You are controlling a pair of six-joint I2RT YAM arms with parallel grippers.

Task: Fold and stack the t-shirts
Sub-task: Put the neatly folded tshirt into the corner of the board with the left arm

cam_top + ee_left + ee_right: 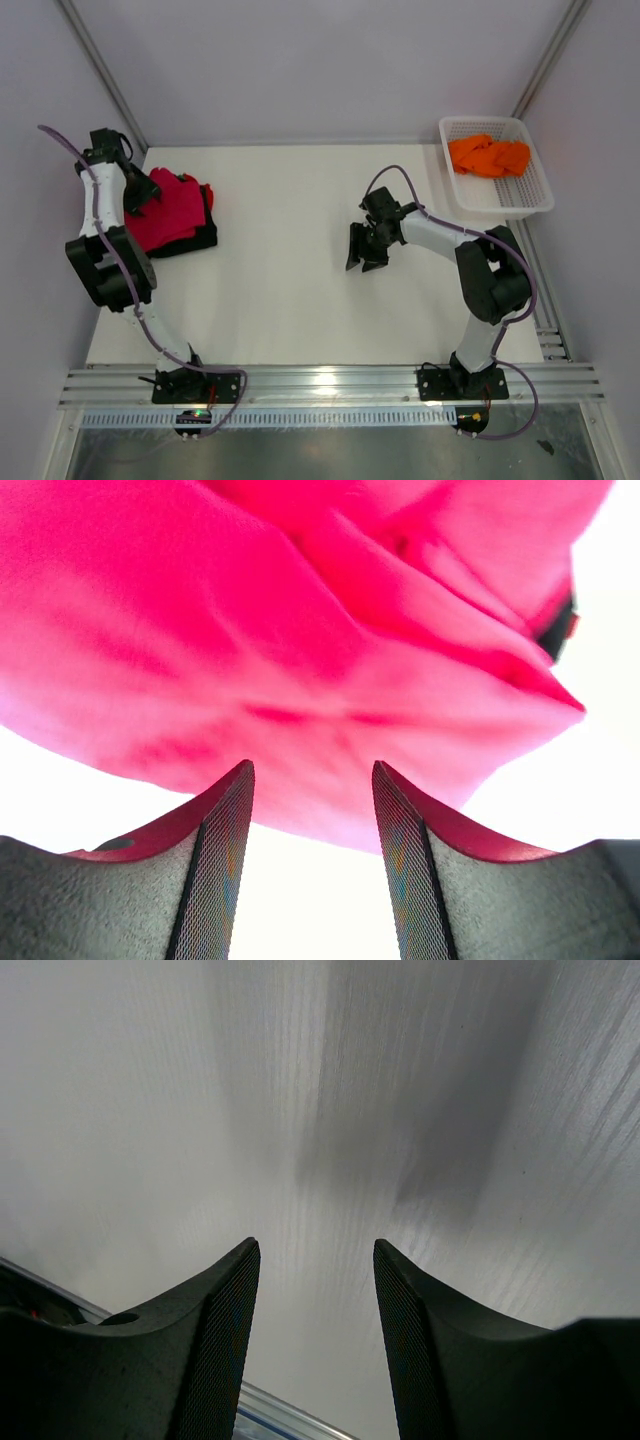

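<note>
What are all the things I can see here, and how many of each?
crimson-red cloth t-shirt: at least one, red, top of the pile at the table's far left
black cloth t-shirt: one, black, under the red one
orange cloth t-shirt: count unclear, orange, crumpled in the basket
white plastic mesh basket: one, white, far right corner
white table: one, white, under everything
left gripper: one, black, open, at the pile
right gripper: one, black, open, over bare table, right of centre
</note>
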